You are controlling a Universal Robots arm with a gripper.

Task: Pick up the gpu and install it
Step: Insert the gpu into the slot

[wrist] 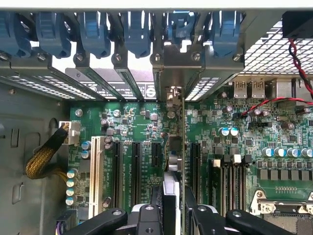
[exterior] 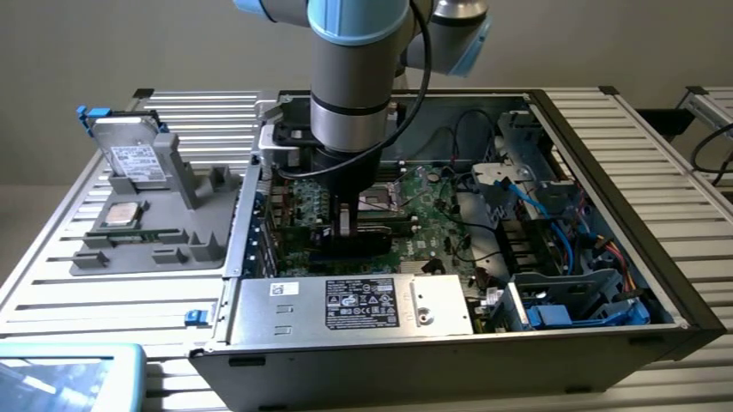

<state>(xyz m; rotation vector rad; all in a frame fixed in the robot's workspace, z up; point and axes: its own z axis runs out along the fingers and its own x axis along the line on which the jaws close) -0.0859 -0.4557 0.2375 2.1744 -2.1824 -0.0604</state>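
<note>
One robot arm reaches down into an open computer case [exterior: 641, 257] that lies on a slatted metal surface [exterior: 641, 129], its gripper [exterior: 347, 225] lowered over the green motherboard [exterior: 430, 210]. The gripper pinches the gpu [exterior: 349, 243], which stands on edge between the fingers directly above the motherboard's expansion slots. In the wrist view the gripper [wrist: 173, 215] frames the gpu [wrist: 175, 147] edge-on: the thin card runs from between the black fingers [wrist: 105, 220] toward the rear wall of the case, where its silver end bracket [wrist: 172, 94] meets the row of slot openings beneath the blue retention clips [wrist: 137, 29]. The card sits in line with one of the black slots, between a group of black slots [wrist: 134, 166] with a white slot [wrist: 95, 171] on one side and the memory slots [wrist: 230, 181] on the other; whether it is fully seated cannot be told. At the exterior view's left, a grey parts holder [exterior: 172, 215] on the surface carries a silver hard drive [exterior: 136, 159] with a white label, propped upright, and a processor chip [exterior: 120, 215] lying flat. A power supply [exterior: 355, 305] with a black label fills the near corner of the case, and blue cables [exterior: 572, 223] run along the side at the exterior view's right.
</note>
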